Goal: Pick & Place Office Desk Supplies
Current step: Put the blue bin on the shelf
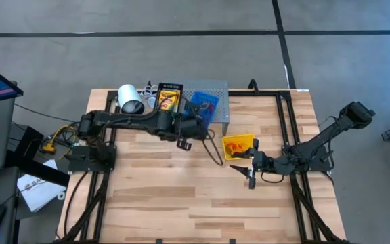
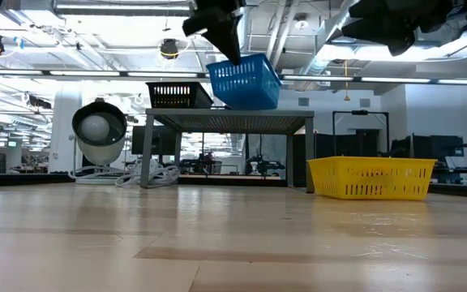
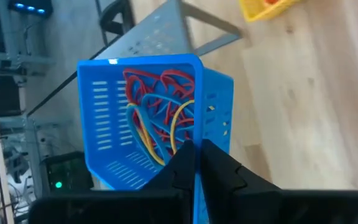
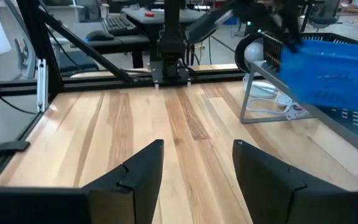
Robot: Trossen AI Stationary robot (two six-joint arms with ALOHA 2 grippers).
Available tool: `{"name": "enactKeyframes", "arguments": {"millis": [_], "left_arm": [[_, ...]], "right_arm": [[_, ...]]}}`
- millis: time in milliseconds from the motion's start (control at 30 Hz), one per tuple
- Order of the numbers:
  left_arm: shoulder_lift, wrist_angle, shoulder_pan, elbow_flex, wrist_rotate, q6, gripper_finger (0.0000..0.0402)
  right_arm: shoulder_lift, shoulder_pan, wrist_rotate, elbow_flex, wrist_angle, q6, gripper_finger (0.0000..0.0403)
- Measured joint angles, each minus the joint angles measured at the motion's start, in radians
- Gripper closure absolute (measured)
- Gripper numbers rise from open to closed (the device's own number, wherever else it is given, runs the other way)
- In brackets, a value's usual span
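The left fingers (image 3: pixel 194 163) are pressed together on the rim of a blue basket (image 3: pixel 145 115), pinching its wall and holding it tilted in the air above the grey shelf (image 1: pixel 212 91). In the low view the basket (image 2: pixel 246 81) hangs clear of the shelf top (image 2: pixel 229 120), one side lower than the other. Inside it lie tangled bands (image 3: pixel 163 112) in red, yellow and blue.

The right fingers (image 4: pixel 194 171) are spread apart with nothing between them, high over the bare wood of the surface (image 1: pixel 181 196), near a yellow basket (image 1: pixel 240 146) that stands on the surface and holds orange items (image 1: pixel 234 146); what they are is too small to tell.

On the shelf, a yellow pack lies in a black basket; at the back edge of the surface, next to the shelf, lies a white lamp (image 1: pixel 131 99) on its side.
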Motion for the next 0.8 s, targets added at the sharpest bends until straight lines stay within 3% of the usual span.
{"name": "enactKeyframes", "arguments": {"millis": [233, 800], "left_arm": [[0.0, 0.061, 0.063, 0.0, 0.0, 0.047, 0.0396], [0.0, 0.018, 0.114, 0.0, 0.001, -0.007, 0.0396]], "right_arm": [[0.0, 0.0, 0.0, 0.0, -0.016, 0.0, 0.0214], [0.0, 0.0, 0.0, 0.0, -0.016, 0.0, 0.0214]]}}
